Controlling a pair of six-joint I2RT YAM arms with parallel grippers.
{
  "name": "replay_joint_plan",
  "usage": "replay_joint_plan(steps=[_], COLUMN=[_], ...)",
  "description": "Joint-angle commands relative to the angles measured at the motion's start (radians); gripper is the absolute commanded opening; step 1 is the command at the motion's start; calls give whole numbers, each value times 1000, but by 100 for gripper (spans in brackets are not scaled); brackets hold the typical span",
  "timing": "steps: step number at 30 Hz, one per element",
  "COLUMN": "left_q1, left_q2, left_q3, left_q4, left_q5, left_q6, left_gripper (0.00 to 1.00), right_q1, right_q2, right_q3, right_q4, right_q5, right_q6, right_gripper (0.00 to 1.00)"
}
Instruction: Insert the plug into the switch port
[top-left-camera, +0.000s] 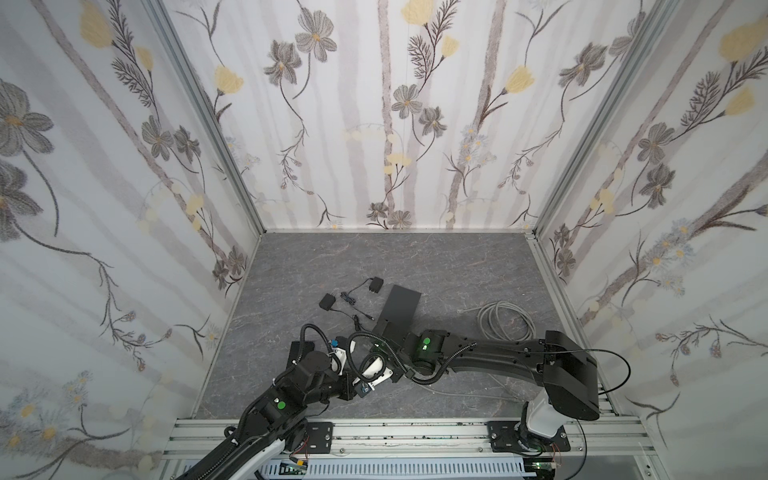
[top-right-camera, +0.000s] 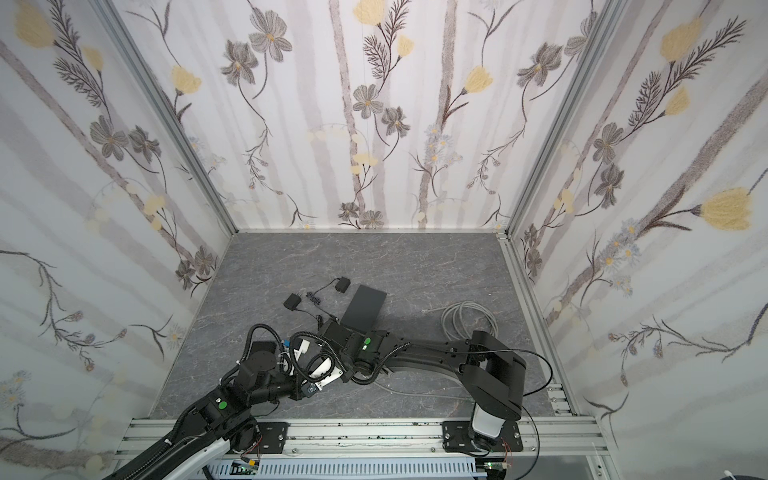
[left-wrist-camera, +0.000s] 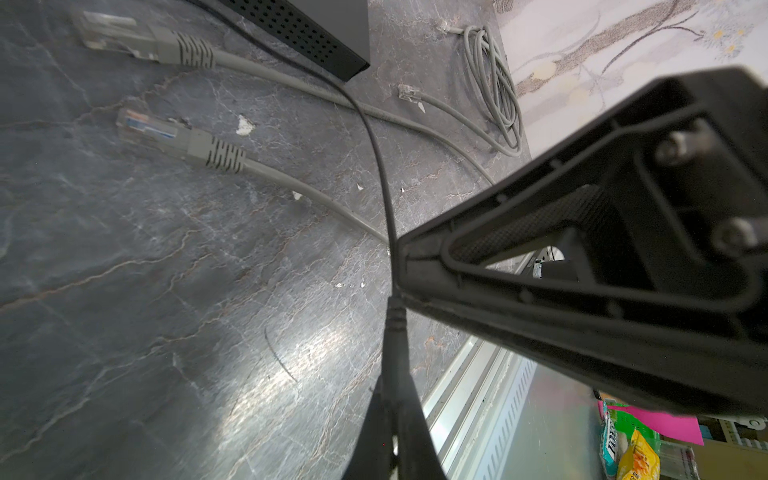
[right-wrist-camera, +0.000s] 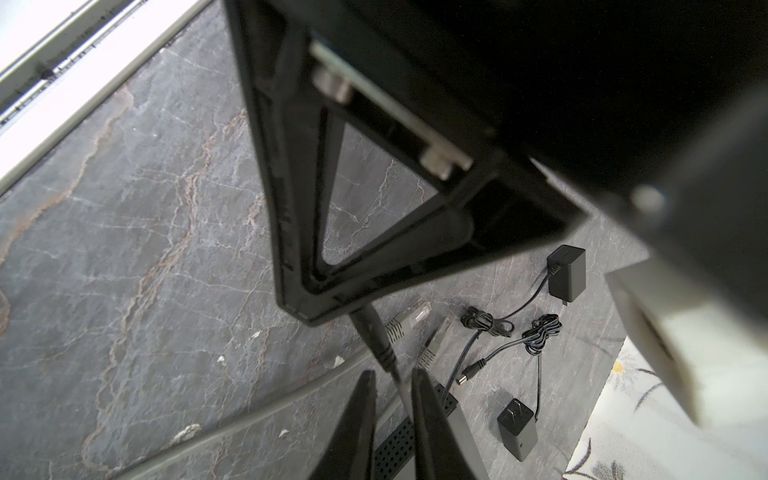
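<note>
Plug (left-wrist-camera: 395, 332) handover near the switch (top-left-camera: 401, 305).
The left gripper (left-wrist-camera: 395, 386) clamped the plug; the right gripper (right-wrist-camera: 392, 374) had its jaws slightly apart round the cord (left-wrist-camera: 376, 149), and should pinch the stiff collar (right-wrist-camera: 385, 356) instead.

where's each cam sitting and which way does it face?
Both top views: overhead, facing down at table; left arm, right arm show.
Left wrist: on left arm, looks past left gripper, shut on plug, toward switch; right finger intrudes.
Right wrist: on right arm, looks past right gripper, open, toward adapters; left finger intrudes.
Shared: both wrist views show plug, switch.
</note>
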Motion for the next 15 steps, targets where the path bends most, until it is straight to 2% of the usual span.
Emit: replay_joint_plan(steps=[1, 15], left_q1=[1, 0], left_q2=[-1, 1], left_q3=[0, 0], left_q4=[30, 39], left_q5=[23, 32], left_q6=[-4, -1], left_gripper=[0, 0], right_q1=[4, 11], right_q2=[7, 25], right_q3=[7, 9], right_q4=[26, 28], right_q5=[18, 16], right_q6=[-22, -42], right_gripper=[19, 19])
